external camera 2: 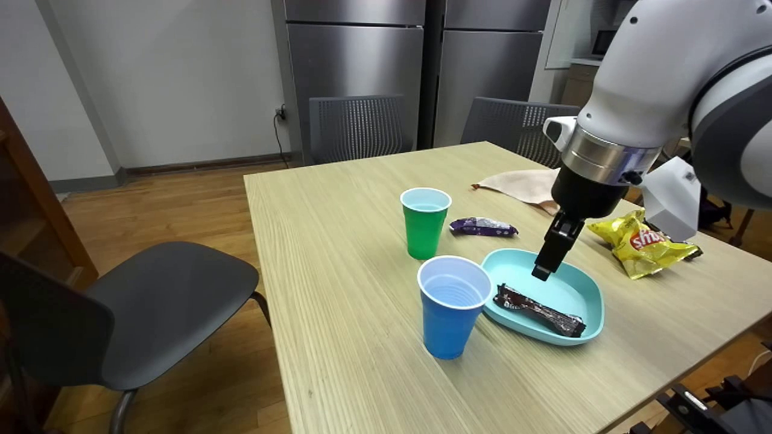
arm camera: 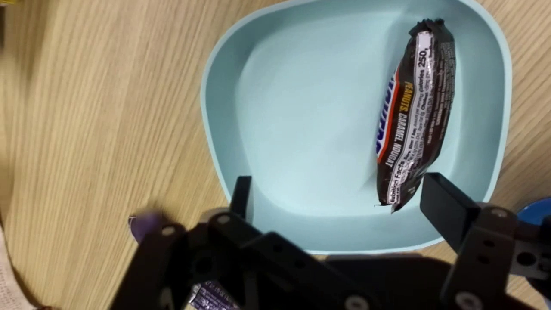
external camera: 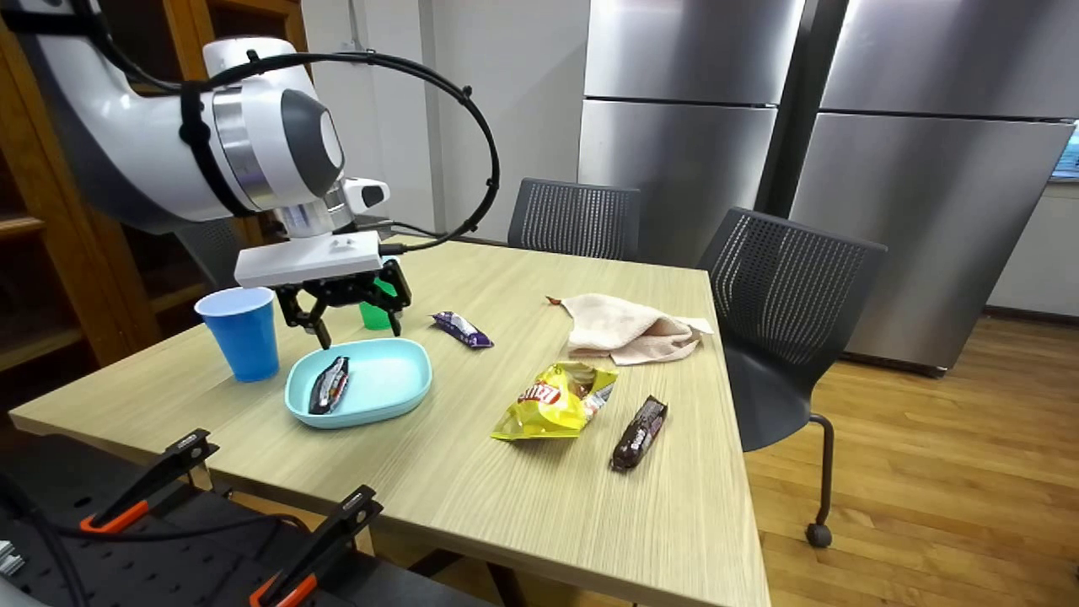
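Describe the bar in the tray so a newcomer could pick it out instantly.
On the pale wood-grain table, find the light blue tray under the open gripper. Inside, on the side toward the blue cup, lies a dark-wrapped bar printed "PEANUTS, CARAMEL, NOUGAT". Unlike the purple-wrapped bar and the brown bar beside the yellow snack bag, it alone lies in the tray.

Wrist view: brown-wrapped candy bar (arm camera: 411, 125) is lying inside turquoise tray (arm camera: 301, 120), at 3 o'clock, ends pointing roughly toward 12 and 6, nutrition panel facing up. Shallow, round-cornered tray is sitting flat on table (arm camera: 107, 107).
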You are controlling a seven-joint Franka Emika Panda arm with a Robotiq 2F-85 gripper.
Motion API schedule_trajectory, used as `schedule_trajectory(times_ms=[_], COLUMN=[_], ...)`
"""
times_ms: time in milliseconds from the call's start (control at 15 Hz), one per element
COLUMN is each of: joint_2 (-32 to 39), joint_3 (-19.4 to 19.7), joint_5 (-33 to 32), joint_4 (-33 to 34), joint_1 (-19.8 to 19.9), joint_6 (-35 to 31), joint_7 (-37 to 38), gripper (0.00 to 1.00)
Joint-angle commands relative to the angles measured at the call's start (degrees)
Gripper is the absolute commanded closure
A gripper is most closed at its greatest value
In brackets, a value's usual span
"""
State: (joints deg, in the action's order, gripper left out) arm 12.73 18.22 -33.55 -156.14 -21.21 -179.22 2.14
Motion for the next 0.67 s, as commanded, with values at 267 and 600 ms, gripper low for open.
schedule_trajectory(times_ms=[267,600], joint_2=[0.0,0.0], joint_3=[0.4,0.3], joint_5=[0.6,0.9], joint_4=[3.0,3.9], joint_1=[2.5,3.5], joint_6=[0.3,0.6], joint_7=[-0.3,-0.7], gripper=[0.00,0.00])
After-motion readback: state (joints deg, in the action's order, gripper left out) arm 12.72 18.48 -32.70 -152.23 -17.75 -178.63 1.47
